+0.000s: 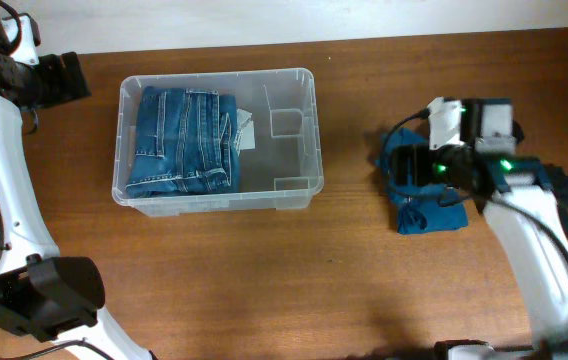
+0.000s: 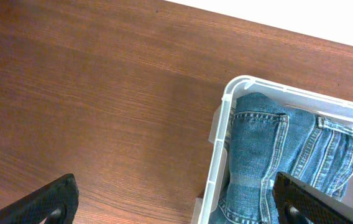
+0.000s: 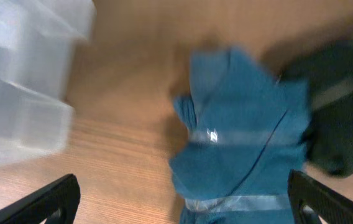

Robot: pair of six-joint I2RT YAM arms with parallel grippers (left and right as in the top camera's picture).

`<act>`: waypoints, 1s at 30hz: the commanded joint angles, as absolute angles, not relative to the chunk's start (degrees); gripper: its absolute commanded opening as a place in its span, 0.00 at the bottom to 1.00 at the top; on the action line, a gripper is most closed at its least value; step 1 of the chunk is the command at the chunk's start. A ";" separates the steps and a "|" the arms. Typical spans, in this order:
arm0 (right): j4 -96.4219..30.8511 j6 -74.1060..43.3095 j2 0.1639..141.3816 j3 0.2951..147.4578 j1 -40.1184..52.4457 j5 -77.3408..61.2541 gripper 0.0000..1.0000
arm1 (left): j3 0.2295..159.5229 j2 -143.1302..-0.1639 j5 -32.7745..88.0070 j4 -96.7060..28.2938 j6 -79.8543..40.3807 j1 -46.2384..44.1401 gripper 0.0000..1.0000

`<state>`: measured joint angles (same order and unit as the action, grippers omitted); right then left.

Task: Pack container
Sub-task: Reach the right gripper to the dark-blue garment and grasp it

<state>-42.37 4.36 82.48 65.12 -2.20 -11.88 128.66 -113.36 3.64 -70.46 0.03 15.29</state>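
The clear plastic container sits on the table left of centre. Folded blue jeans lie in its left half; its right half shows a white label. In the left wrist view its corner rim and the jeans appear. My left gripper is open at the container's far left corner, one finger over the table and one over the jeans. A folded blue garment lies on the table at the right. My right gripper is open above that garment, holding nothing.
A dark garment lies beside the blue one on its right, also seen in the overhead view. The container's blurred corner shows at the left of the right wrist view. Bare wooden table lies in front.
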 commanded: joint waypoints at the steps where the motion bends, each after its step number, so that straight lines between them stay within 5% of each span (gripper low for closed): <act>1: -45.47 0.56 88.44 65.58 -4.34 -11.05 0.99 | 127.35 -113.56 3.42 -69.80 0.91 15.55 0.99; 5: -49.82 -0.27 92.25 65.58 -6.48 -9.91 0.93 | 126.43 -113.56 3.42 -69.19 0.91 15.55 0.99; 25: -42.15 -1.78 107.09 65.43 -6.76 -2.59 0.98 | 126.41 -113.60 3.42 -69.19 0.91 15.55 0.99; 26: -42.35 -1.78 107.46 65.43 -6.76 -2.94 0.89 | 126.41 -113.60 3.42 -69.17 0.91 15.55 0.99; 28: -42.85 -1.83 108.01 65.43 -6.76 -3.01 0.36 | 126.41 -113.60 3.44 -69.19 0.91 15.55 0.99; 30: -43.20 -2.07 107.94 65.45 -6.79 -3.01 0.23 | 126.39 -113.60 3.42 -69.19 0.91 15.55 0.99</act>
<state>-42.98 -1.43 104.16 67.29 -6.42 -3.11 126.63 -113.36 3.64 -69.34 0.03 15.31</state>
